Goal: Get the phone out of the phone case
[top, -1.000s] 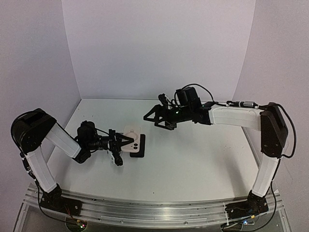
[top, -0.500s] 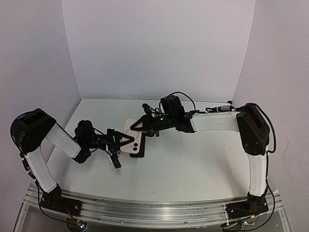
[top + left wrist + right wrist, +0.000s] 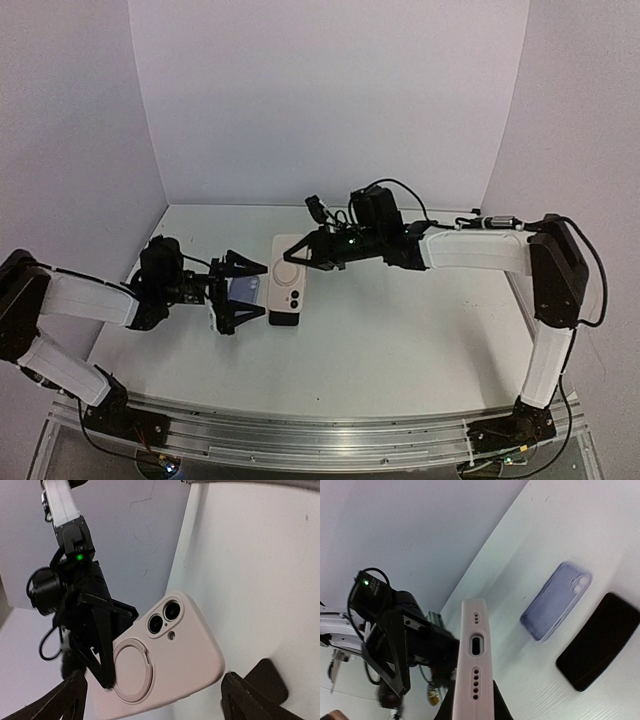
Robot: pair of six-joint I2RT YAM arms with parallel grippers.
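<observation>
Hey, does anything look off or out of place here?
Only the pink phone: the right pincer holds it tilted on edge, still in its case. The lilac case and black phone lie flat.

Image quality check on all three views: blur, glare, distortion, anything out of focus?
Top external: even light, soft shadows and no glare, though the base rail bows from lens distortion. Left wrist: the pink cased phone is sharp, while the left fingers at the bottom corners are dark and soft. Right wrist: the lavender case is blurred and the black phone slightly soft, with no glare.
</observation>
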